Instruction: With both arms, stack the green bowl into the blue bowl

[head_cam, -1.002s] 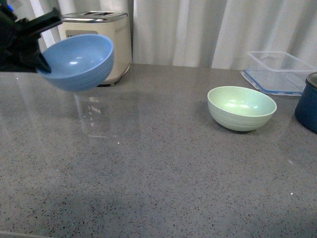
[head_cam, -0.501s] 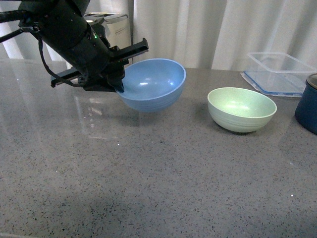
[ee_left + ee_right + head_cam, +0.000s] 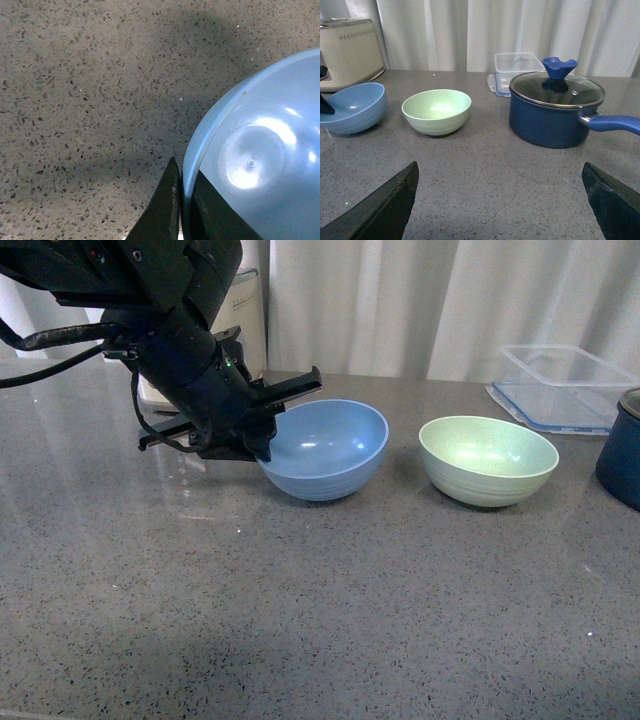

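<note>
My left gripper [image 3: 258, 440] pinches the blue bowl [image 3: 330, 445], setting it down, I think. Next my open right gripper [image 3: 500, 167] grabs the green bowl [image 3: 488, 458] at its three o'clock.

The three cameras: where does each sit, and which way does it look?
Front view: on the robot's body, facing forward over the table; shows the left arm, left hand pinching the blue bowl.
Left wrist view: on that wrist, looking down at the bowl's rim; two fingers show.
Right wrist view: on that wrist, looking across the table; the open right hand shows.
Front and right wrist views share the green bowl.
</note>
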Controlling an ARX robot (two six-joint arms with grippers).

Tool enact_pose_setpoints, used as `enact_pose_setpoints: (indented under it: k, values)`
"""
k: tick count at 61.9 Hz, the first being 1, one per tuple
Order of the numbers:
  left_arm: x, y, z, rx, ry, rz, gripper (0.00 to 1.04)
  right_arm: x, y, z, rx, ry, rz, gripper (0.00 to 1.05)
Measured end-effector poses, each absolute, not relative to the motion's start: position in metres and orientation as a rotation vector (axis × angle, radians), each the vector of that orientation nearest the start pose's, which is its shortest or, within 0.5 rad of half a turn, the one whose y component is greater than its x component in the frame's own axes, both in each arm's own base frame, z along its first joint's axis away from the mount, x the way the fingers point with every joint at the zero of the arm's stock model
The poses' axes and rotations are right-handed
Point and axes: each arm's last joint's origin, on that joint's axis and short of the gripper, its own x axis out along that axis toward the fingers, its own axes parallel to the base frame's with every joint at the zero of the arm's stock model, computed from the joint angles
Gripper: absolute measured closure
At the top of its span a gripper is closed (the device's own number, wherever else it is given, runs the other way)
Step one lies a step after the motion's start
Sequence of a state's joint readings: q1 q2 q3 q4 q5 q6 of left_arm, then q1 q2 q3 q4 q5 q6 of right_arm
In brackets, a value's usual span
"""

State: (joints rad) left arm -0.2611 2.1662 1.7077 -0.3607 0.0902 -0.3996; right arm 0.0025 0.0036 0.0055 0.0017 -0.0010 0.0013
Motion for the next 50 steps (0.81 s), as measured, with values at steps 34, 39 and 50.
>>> enact_pose_setpoints:
  k: [34, 39, 50]
  values:
    - [0.473, -0.144, 0.192, -0.3, 0.89, -0.198, 0.74, 0.098, 0.0, 0.165, 0.001, -0.004, 0.003, 0.1]
    - [0.473, -0.146, 0.195, -0.31, 0.882, -0.223, 0.6, 0.098, 0.0, 0.165, 0.001, -0.004, 0.003, 0.1]
    - [0.465, -0.144, 0.221, -0.324, 0.804, -0.284, 0.31, 0.098, 0.0, 0.165, 0.002, -0.004, 0.003, 0.1]
